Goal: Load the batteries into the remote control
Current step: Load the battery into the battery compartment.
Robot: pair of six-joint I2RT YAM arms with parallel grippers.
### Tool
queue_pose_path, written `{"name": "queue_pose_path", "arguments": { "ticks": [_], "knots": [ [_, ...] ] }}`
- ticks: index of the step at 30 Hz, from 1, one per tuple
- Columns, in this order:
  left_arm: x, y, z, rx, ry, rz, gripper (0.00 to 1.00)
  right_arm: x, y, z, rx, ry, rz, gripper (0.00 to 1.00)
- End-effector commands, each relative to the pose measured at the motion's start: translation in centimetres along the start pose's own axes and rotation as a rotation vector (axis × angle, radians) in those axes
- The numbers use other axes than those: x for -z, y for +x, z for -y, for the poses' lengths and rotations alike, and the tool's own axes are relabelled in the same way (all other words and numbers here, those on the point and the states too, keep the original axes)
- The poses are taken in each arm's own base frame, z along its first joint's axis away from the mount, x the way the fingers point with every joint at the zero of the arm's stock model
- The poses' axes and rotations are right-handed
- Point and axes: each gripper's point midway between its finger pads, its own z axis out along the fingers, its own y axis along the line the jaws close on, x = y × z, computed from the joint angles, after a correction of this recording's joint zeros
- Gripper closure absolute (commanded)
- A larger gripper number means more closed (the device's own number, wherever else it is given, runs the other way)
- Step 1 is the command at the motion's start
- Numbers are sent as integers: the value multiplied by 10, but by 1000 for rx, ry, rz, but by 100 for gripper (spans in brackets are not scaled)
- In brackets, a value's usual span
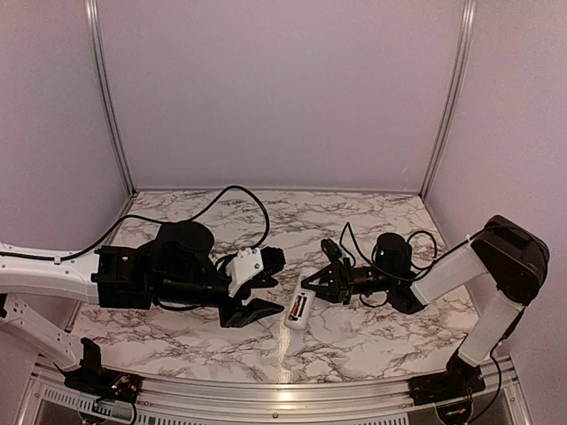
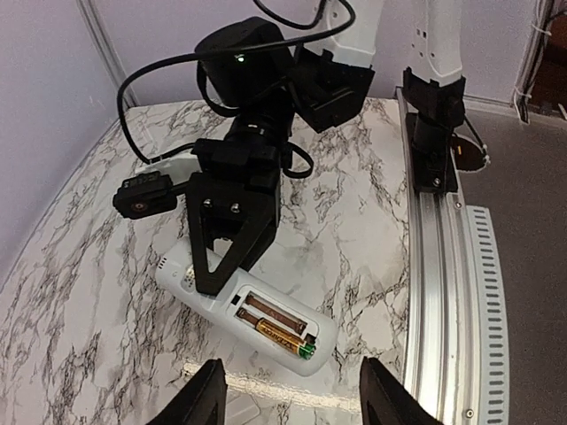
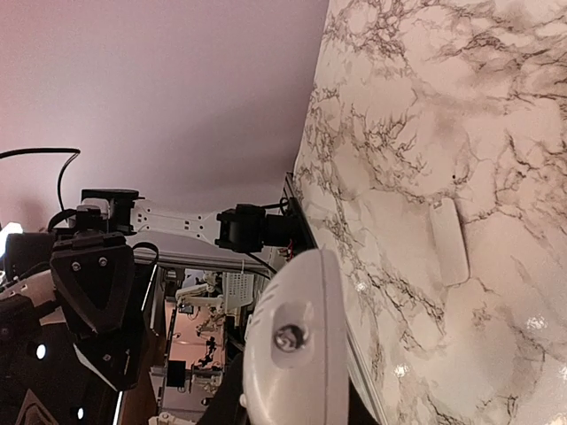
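Note:
The white remote control (image 1: 299, 310) is held back up above the marble table, its battery bay open. In the bay's near slot sits one of the batteries (image 2: 282, 336), gold and dark with a green end. The far slot (image 2: 276, 314) looks dark brown; whether it holds a battery I cannot tell. My right gripper (image 1: 312, 285) is shut on the remote's far end, its black fingers (image 2: 226, 248) clamped over it. The remote's rounded end (image 3: 297, 354) shows in the lower middle of the right wrist view. My left gripper (image 2: 292, 403) hovers open just short of the remote's near end, with nothing between its fingers.
A flat white rectangular cover (image 3: 447, 241) lies on the table beyond the remote. The metal rail (image 2: 434, 266) runs along the table's near edge, with the right arm's base (image 2: 434, 115) on it. Pale walls enclose the back and both sides.

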Motion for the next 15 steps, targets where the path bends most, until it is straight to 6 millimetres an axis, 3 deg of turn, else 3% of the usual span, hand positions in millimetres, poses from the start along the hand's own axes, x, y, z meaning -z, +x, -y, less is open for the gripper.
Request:
{"name": "queue_pose_path", "arguments": {
  "ticks": [1, 7, 15],
  "knots": [
    [-13, 25, 28, -249, 96, -61, 50, -5, 0, -15, 38, -25, -21, 100],
    [-28, 43, 46, -407, 161, -110, 61, -12, 9, -16, 47, -20, -55, 100],
    [-37, 55, 50, -461, 179, -140, 69, -17, 14, -18, 62, -17, -79, 100]
  ]
}}
